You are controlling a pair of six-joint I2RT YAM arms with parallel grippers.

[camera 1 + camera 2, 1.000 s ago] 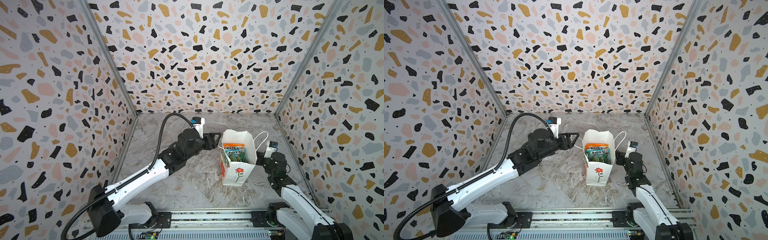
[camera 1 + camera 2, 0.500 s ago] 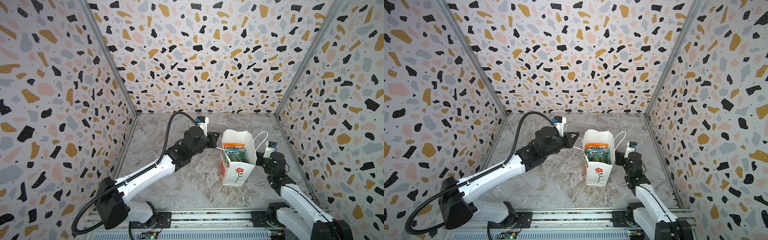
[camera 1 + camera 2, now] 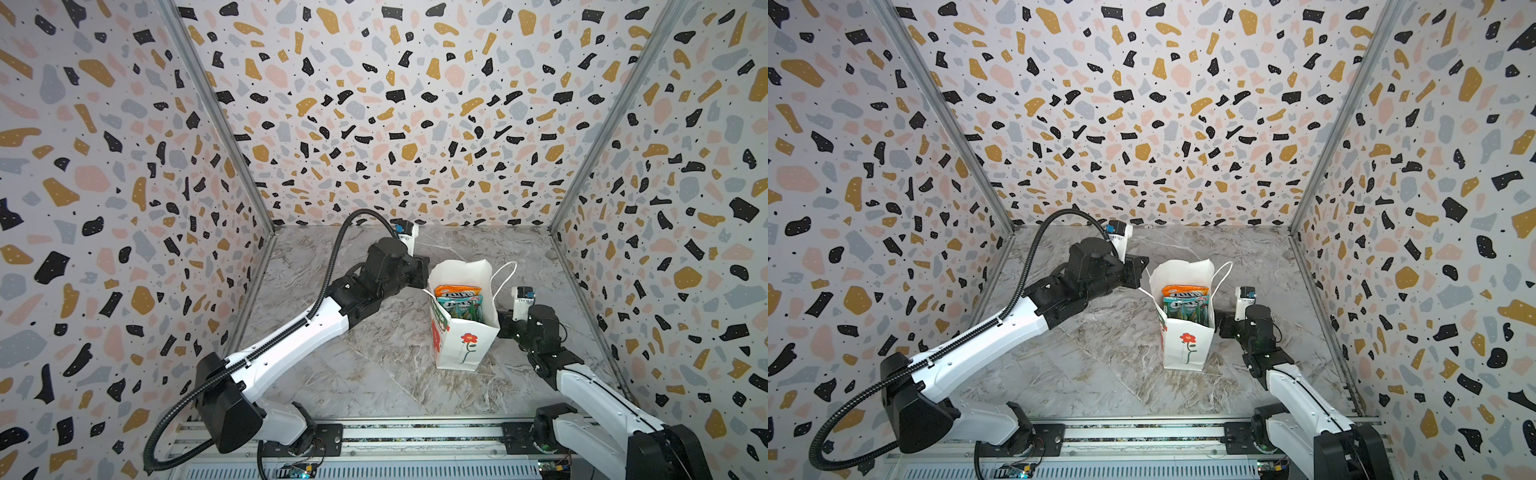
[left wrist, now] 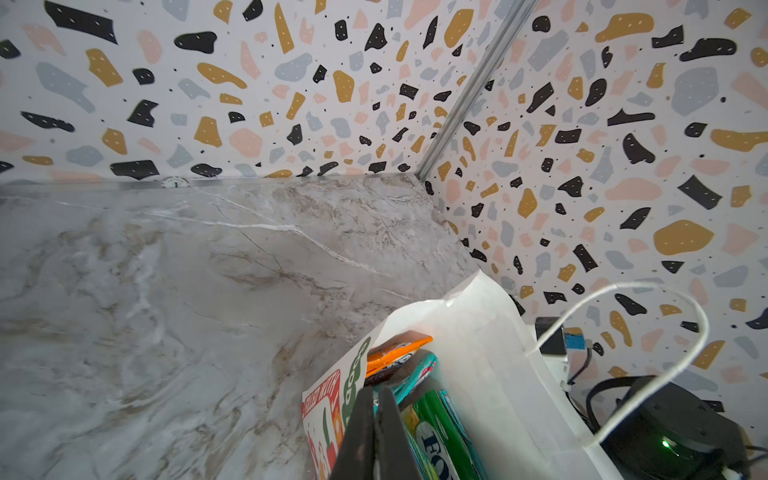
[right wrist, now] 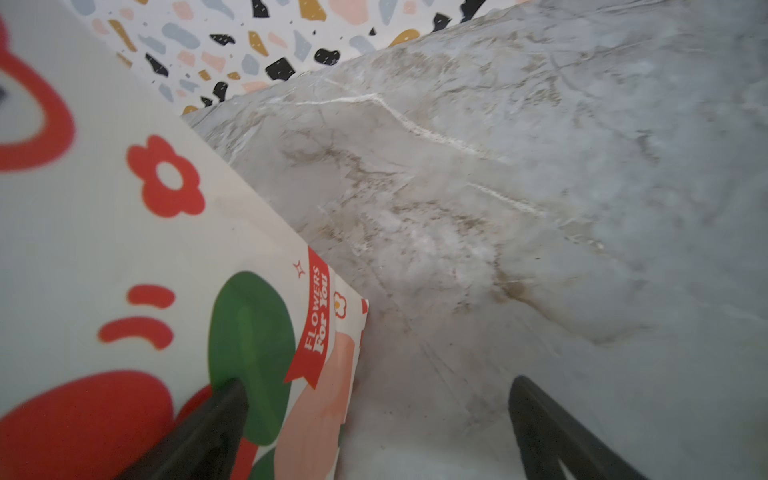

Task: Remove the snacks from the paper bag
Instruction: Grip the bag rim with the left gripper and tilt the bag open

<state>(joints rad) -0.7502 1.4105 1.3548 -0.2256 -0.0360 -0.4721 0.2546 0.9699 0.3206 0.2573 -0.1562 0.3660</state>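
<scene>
At the left rim of the paper bag (image 3: 465, 345): left gripper (image 4: 376, 395) now pinched shut, parted and slightly further forward a second ago; cannot tell whether paper or packet lies between. Right gripper (image 5: 378, 384) spread wide as before, one finger against the bag's printed side. Snacks (image 3: 457, 299) all upright inside the bag. Looks like a first grip just made, with nothing out yet.

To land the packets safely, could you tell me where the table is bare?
Bare: table between left arm and paper bag, and behind the bag to the back wall. Crowded: left tool at its left rim, right tool beside its right wall.
</scene>
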